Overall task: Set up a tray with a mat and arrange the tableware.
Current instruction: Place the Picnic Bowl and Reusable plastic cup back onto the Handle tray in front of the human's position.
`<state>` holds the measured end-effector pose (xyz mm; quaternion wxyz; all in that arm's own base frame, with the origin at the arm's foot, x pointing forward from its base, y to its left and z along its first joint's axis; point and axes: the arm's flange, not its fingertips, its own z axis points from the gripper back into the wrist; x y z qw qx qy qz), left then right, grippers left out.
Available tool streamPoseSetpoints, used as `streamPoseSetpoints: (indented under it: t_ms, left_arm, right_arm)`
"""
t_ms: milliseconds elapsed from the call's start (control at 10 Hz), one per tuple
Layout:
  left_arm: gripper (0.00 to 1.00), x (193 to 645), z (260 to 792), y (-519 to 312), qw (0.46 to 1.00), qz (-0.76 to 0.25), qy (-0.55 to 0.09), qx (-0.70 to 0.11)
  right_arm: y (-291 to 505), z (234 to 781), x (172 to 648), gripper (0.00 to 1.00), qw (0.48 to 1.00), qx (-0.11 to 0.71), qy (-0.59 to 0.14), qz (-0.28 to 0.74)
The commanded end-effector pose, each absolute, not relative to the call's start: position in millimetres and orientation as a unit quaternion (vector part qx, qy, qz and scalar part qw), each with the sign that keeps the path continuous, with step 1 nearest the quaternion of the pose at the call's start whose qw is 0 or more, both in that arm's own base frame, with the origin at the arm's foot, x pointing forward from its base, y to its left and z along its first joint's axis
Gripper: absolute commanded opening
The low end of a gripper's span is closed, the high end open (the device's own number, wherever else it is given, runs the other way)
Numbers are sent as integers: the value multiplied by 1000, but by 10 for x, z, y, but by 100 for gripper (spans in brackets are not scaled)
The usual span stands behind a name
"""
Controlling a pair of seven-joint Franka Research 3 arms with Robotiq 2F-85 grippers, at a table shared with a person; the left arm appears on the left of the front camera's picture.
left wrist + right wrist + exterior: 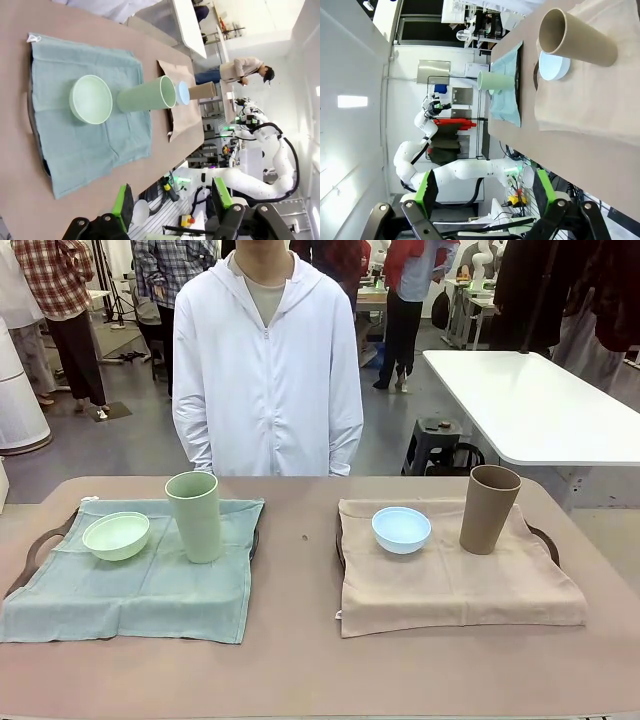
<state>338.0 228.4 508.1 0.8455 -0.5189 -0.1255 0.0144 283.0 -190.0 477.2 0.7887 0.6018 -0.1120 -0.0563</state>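
While both grippers hang clear of the counter (pixel 300 660), two trays stand set.
Left gripper (pixel 172 205) and right gripper (pixel 482 192) hold their fingers apart, empty. On the green mat (pixel 130 585) sit the green bowl (pixel 116 535) and green tumbler (pixel 194 516); on the tan mat (pixel 450 585), the blue bowl (pixel 401 529) and brown tumbler (pixel 489 508), all upright.

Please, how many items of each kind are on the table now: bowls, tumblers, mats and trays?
Bowls: 2, the pale green bowl and the light blue bowl.
Tumblers: 2, the pale green tumbler and the tan-brown tumbler.
Mats: 2, the green mat and the beige mat.
Trays: 2, the left tray and the right tray, mostly covered by the mats.
Total: 8
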Motion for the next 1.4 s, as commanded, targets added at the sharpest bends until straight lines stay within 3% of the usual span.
streamPoseSetpoints:
  t_ms: [0,1300]
  left_arm:
    - [83,3384,5111,2297,847,9,-126,-516]
    - [83,3384,5111,2297,847,9,-126,-516]
  right_arm:
    - [-1891,4805,2807,100,788,602,-121,-52]
    - [-1891,4805,2807,100,788,602,-121,-52]
